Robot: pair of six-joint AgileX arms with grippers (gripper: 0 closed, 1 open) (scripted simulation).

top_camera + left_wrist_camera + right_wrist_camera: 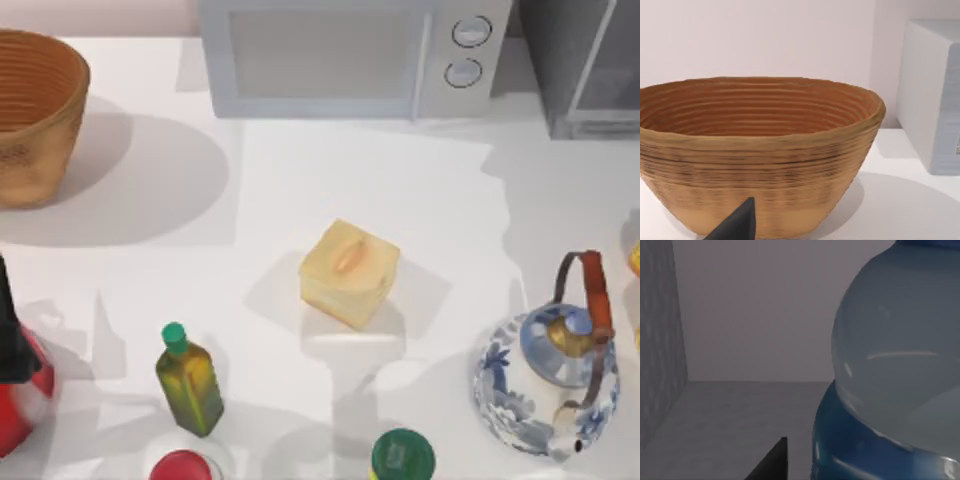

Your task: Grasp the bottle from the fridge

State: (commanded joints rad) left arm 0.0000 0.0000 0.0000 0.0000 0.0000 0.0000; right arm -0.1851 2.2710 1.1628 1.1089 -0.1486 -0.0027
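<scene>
Inside the fridge, at the counter's back right corner beside the white microwave, the right wrist view sits very close to the bottle: clear rounded body, blue band below, a sliver of blue at the top edge. It stands on the grey fridge floor w/ grey walls behind, touching nothing else I can see. One dark fingertip of the right arm's jaws shows just beside the bottle's base; how wide the jaws stand can't be told, and nothing shows them clamped on the bottle. Judging by that closeness, the approach looks near done and the grasp is the step in hand.

Left arm is parked at the counter's left, its wrist cam facing the woven basket; one dark tip shows, jaw opening can't be told, nothing held that I can see.

The yellow box and the blue-and-white teapot sit well apart from the fridge, so prob. no obstacle.
</scene>
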